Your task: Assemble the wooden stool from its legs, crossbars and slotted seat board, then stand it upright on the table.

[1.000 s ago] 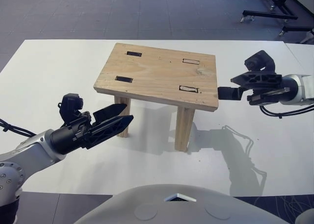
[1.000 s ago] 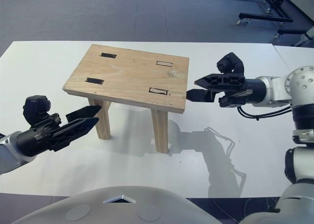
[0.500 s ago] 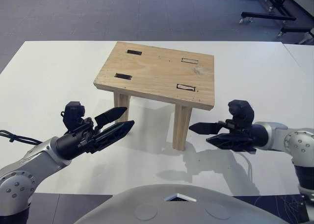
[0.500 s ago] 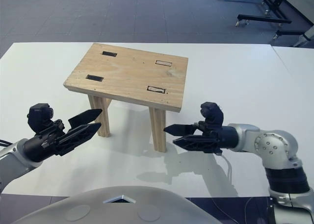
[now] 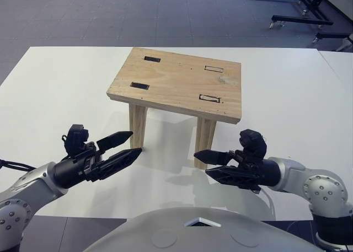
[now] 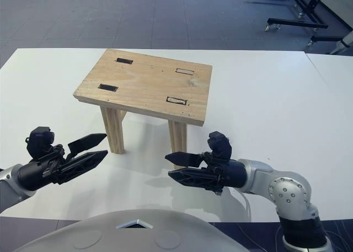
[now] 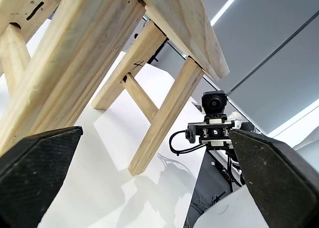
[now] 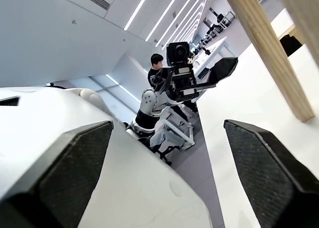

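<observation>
Here, the assembled wooden stool (image 5: 176, 84) is standing upright in the middle of the table (image 5: 287, 97), an unreadable pencil mark (image 7: 138, 64) showing on one leg (image 7: 117, 83). Near it, the left gripper (image 5: 135, 142) and right gripper (image 5: 201, 164) are hovering, fingers wide apart, holding nothing.

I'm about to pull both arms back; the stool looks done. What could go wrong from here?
1. The open right pincer sits low beside the right front leg of the stool; a sideways swing could knock it.
2. The open left pincer points at the left front leg; any forward drift could shove the stool across the table.
</observation>
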Action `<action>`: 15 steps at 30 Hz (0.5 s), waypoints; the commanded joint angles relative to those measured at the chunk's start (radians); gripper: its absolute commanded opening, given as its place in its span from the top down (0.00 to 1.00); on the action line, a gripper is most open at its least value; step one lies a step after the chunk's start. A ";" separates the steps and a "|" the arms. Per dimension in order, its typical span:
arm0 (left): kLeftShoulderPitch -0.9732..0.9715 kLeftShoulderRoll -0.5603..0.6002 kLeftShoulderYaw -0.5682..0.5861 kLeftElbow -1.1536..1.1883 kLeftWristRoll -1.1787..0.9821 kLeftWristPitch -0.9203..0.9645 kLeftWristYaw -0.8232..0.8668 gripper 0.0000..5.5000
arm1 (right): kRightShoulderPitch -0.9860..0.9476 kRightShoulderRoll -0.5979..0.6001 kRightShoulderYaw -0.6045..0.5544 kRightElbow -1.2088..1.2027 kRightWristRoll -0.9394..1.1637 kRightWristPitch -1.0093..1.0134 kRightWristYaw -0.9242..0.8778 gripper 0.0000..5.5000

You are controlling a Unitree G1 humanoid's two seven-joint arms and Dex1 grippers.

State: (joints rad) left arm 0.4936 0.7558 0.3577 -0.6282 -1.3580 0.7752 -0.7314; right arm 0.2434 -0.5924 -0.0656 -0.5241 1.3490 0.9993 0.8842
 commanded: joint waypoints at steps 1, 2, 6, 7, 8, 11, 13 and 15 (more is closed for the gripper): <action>-0.069 0.014 -0.031 0.054 0.032 0.027 0.009 0.02 | -0.024 0.067 0.045 0.032 -0.133 -0.097 -0.050 0.24; -0.086 0.010 -0.049 0.065 0.045 0.030 0.011 0.02 | -0.031 0.078 0.062 0.047 -0.170 -0.121 -0.049 0.24; -0.169 -0.026 -0.141 0.114 0.129 0.023 0.008 0.02 | -0.075 0.102 0.108 0.144 -0.304 -0.211 0.009 0.24; -0.186 -0.037 -0.162 0.125 0.152 0.018 0.008 0.02 | -0.091 0.107 0.114 0.173 -0.331 -0.233 0.025 0.24; -0.204 -0.048 -0.180 0.138 0.176 0.013 0.006 0.02 | -0.118 0.124 0.129 0.202 -0.362 -0.252 0.024 0.24; -0.282 -0.100 -0.255 0.213 0.273 -0.009 0.013 0.02 | -0.214 0.159 0.168 0.259 -0.432 -0.281 0.025 0.24; -0.324 -0.129 -0.290 0.257 0.334 -0.030 0.011 0.02 | -0.265 0.154 0.175 0.279 -0.445 -0.273 0.049 0.24; -0.393 -0.165 -0.315 0.338 0.402 -0.062 0.011 0.02 | -0.337 0.159 0.167 0.298 -0.436 -0.243 0.041 0.24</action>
State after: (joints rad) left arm 0.1670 0.6168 0.0666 -0.3588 -1.0252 0.7528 -0.7303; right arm -0.0210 -0.4329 0.1107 -0.2436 0.9177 0.7347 0.9314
